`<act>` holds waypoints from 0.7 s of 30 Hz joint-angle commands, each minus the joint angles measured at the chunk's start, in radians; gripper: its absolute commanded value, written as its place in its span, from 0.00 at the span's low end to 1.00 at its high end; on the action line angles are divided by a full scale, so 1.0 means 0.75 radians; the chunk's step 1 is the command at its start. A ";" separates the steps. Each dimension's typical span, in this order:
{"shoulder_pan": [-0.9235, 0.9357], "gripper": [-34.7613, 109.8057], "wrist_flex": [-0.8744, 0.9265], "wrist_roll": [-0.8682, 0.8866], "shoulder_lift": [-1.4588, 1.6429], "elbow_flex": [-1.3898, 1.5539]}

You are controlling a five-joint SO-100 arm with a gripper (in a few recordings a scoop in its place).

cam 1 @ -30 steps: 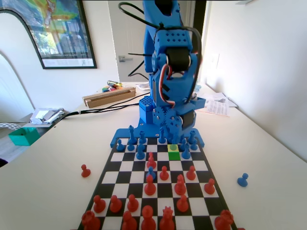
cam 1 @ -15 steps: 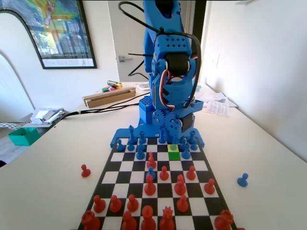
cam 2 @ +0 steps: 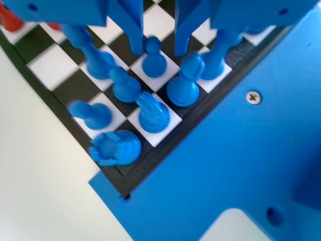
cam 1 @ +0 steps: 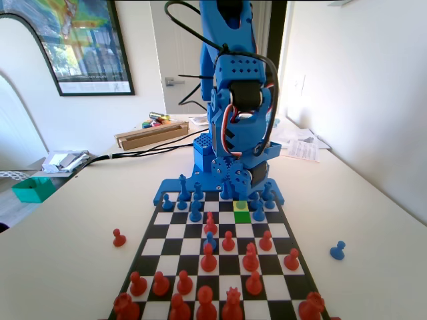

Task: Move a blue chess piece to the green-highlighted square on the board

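Claw (cam 2: 156, 47): jaws apart, low over the board's (cam 2: 47, 95) blue rows, gripping nothing. Blue pawn (cam 2: 153, 59): upright on a white square, between the jaw tips.

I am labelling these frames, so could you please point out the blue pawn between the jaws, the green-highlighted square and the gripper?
blue pawn (cam 2: 153, 56): wrist view, on its body below the round head.
green-highlighted square (cam 1: 242, 217): fixed view, the cell's middle.
gripper (cam 2: 156, 49): wrist view, midway between its tips.
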 commanded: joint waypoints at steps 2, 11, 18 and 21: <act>-0.037 0.32 0.002 -0.006 0.020 -0.004; -0.063 0.31 -0.002 0.004 0.018 0.000; -0.070 0.25 -0.008 0.002 0.018 0.010; -0.070 0.25 -0.012 -0.006 0.018 0.012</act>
